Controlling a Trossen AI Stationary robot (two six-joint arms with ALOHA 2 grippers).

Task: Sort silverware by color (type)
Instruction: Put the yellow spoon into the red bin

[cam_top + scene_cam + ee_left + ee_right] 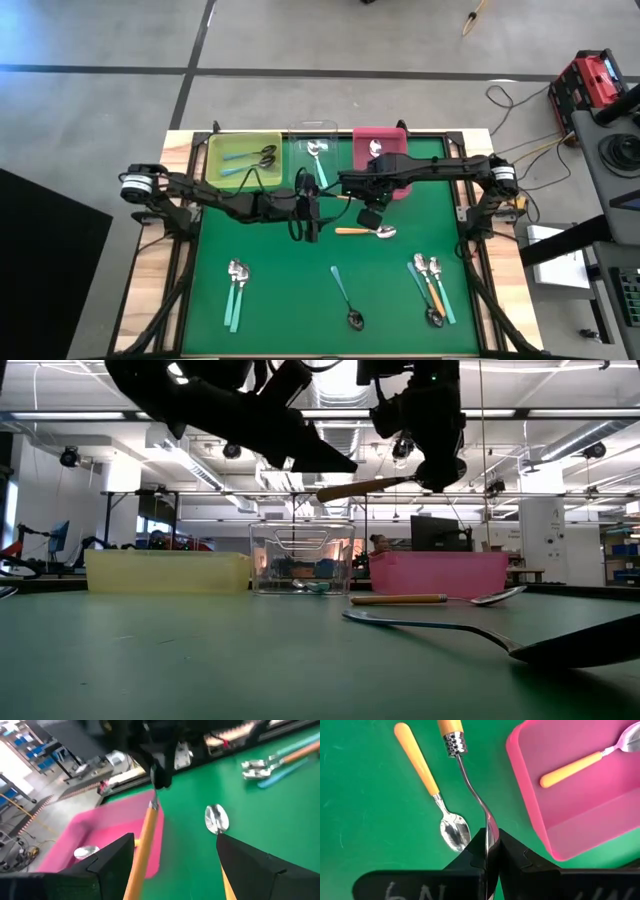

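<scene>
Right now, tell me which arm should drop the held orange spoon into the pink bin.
Left. The right gripper is shut on the orange spoon beside the pink bin. The left gripper holds nothing yet, but its open fingers are at the handle to take the spoon.

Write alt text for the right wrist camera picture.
The right gripper is shut on an orange-handled spoon, pinching its bowl end above the green table. A second orange spoon lies on the table, a third lies in the pink bin.
</scene>
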